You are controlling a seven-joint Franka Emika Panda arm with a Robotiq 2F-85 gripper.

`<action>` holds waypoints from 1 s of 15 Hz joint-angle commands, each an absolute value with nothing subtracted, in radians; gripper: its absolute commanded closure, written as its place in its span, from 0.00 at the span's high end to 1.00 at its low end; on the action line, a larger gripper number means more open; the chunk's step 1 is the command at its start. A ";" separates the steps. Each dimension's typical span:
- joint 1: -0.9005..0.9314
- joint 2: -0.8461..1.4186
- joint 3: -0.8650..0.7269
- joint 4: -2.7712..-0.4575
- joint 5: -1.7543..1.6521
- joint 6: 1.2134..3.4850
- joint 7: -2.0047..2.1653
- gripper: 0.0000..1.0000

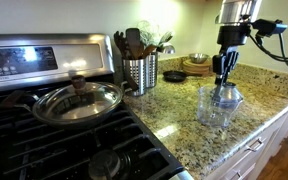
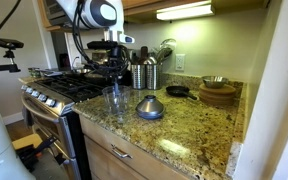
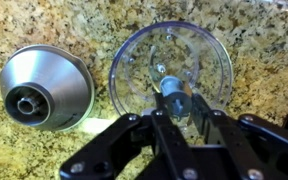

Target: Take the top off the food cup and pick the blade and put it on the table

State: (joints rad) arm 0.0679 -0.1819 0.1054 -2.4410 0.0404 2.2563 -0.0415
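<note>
Black claw [image 3: 176, 108]: down at the mouth of the food cup [image 3: 199, 55], fingers drawn in narrow. They look clamped on the hub of the blade [image 3: 168, 84], and the wrist view shows no gap between pads and spindle.
Blade: upright in the middle of the cup, long axis vertical, directly beneath the claw. My call is that the way out is straight up, with no sideways drift until it clears the rim.
Food cup: clear plastic, standing on the granite counter [image 3: 254, 35], its rim just below the fingers, ringing the blade all round, so there's little room to wander.
Top [image 3: 46, 88]: already off! The grey dome sits rim-down on the counter just beside the cup, not touching it.
Further out: steel utensil holder [image 1: 139, 72] and a glass-lidded pan [image 1: 79, 101] on the stove [image 1: 44, 140], both well apart from the action.
Hard to see: the small cutting edges are lost in glare through the plastic. In both exterior views the cup wall blurs the blade, so the grip can only be judged from the wrist view.
</note>
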 commanded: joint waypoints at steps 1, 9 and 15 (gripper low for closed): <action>0.070 -0.267 0.092 -2.422 0.016 2.186 -0.037 0.13; 0.010 -0.303 0.050 -2.347 -0.053 2.126 0.011 0.13; -0.038 -0.274 -0.001 -2.355 -0.049 2.149 0.014 0.13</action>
State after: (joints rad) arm -0.0271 -0.2844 0.0191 -2.3571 -0.0425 2.1663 -0.0073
